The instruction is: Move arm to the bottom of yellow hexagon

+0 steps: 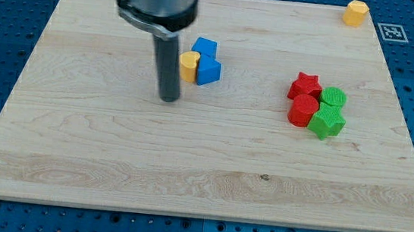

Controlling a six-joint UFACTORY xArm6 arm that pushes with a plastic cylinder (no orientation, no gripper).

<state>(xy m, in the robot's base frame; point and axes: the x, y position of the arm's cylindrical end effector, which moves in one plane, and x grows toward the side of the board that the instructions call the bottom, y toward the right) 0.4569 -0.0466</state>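
Tip far from the corner hexagon

My tip (168, 98) rests left of a yellow heart (189, 65); the yellow hexagon (355, 13) sits at the surface's (111, 160) top-right corner. No pincer shows.

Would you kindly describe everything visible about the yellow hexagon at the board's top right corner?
The yellow hexagon is a small, matte orange-yellow block with a flat six-sided top and short faceted walls. It stands upright on the wooden board at the view's top right corner, close to the edge. Nothing touches it; my tip rests far to the view's left and lower.
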